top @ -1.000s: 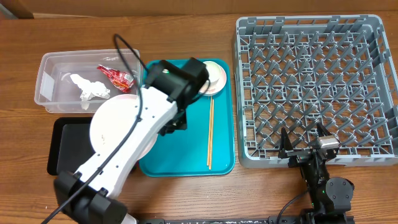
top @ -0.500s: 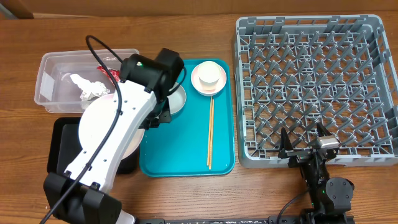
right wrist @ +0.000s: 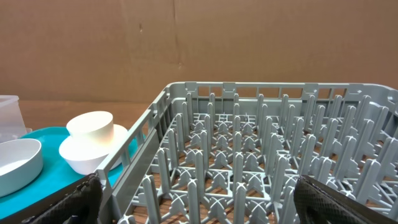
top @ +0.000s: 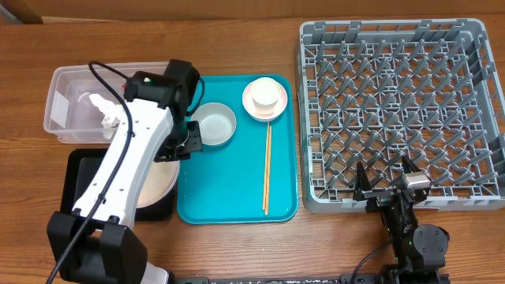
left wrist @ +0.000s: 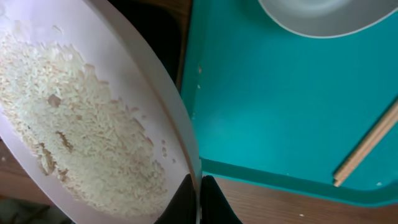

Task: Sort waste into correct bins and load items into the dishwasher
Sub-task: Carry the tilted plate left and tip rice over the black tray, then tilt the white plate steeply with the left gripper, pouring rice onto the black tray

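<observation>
Clamping the rim of the one pale pink plate (left wrist: pixel 106 56), the left gripper (left wrist: pixel 199 198) has its two fingers pinched shut on the plate's edge and holds it tilted over the shallow black tray (top: pixel 79 193) at the table's left. A spread of loose white rice (left wrist: pixel 74 143) lies on the plate's face. Behind the black tray sits the clear tub (top: pixel 57 118) with one crumpled white tissue (top: pixel 106 110) inside; the arm hides part of the tub. Just right of the plate lies the teal tray (top: pixel 237 197). It carries one grey-white bowl (top: pixel 213 125), one small white cup (top: pixel 266 93) standing on one pinkish saucer (top: pixel 264 116), and a pair of thin wooden chopsticks (top: pixel 267 170) lying side by side. Farther right stands the single grey dish rack (top: pixel 394 110). The right gripper (top: pixel 387 189) rests at the rack's near edge, jaws spread wide, holding nothing.
</observation>
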Available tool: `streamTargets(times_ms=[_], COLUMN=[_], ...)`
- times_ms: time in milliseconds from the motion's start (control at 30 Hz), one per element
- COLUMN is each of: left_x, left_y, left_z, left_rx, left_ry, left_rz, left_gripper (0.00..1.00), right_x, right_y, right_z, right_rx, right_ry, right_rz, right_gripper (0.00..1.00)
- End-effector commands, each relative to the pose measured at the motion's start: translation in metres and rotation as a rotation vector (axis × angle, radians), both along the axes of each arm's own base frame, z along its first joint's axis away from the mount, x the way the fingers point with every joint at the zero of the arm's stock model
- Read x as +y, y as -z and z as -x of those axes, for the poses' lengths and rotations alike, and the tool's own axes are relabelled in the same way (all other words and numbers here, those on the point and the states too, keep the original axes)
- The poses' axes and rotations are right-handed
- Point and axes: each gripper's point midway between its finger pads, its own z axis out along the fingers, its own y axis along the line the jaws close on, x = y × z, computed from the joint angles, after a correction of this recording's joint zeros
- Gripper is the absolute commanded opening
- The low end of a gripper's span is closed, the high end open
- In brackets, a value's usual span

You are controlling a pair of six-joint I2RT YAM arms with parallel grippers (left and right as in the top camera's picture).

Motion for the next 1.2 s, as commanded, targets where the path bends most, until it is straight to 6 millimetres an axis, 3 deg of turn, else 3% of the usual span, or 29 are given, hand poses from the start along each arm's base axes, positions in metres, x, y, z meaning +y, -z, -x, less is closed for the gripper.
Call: streamTargets(times_ms=[0,767,1167], left_x=[-0.004,0.009,0.018], left_y=[-0.006,-0.01,-0.034], left_z=[0.002,-0.008,-0.009], left_rx=[-0.01,-0.039,-0.132], left_ry=[0.042,-0.009,-0.032], left_rz=[0.09,0.27,0.402], left_gripper=[0.04,0.04,0.04], right_x=[0.0,0.0,0.0], right_y=[0.001,0.001,0.001], right_z=[0.0,0.0,0.0], right_rx=[-0.005,-0.005,-0.005], right_ry=[0.001,0.001,0.001], right_rz=[-0.004,-0.004,-0.004], right_gripper=[1.0,0.99,1.0])
